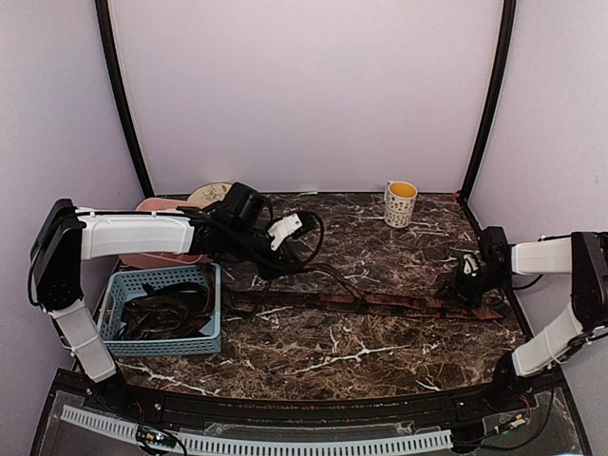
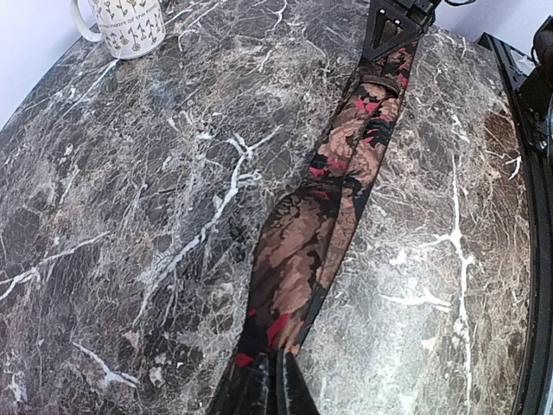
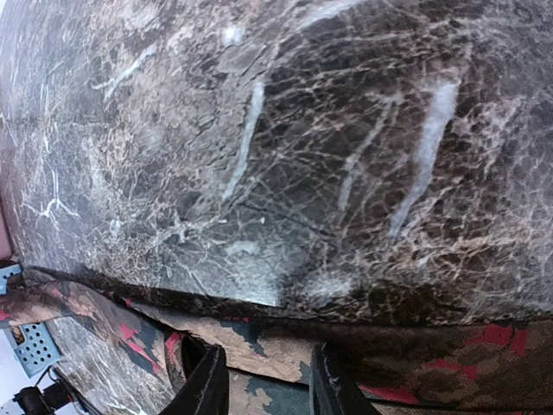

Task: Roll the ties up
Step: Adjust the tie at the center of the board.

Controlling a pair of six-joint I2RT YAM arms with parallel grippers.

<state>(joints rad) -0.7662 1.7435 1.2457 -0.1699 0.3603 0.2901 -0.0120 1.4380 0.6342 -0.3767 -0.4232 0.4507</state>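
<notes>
Over on the left, the blue basket (image 1: 161, 348) sits at the desk (image 1: 313, 353) edge with a tangle of dark ties (image 1: 161, 313) heaped inside it. Just beside it the left arm reaches across, and there, the left gripper (image 2: 275, 389) is clenched tight on one end of the patterned tie (image 2: 302, 251), brown with red and black blotches, the fabric bunching where the fingers pinch it. From that grip the tie runs in a long flat strip across the marble, creased along its length. Behind it, near the back wall, a white mug (image 1: 401, 202) stands upright, well apart from the strip. And at the far right, the right gripper (image 3: 270, 380) is down on the tie's other end, fingers partly spread with fabric showing in the gap.
</notes>
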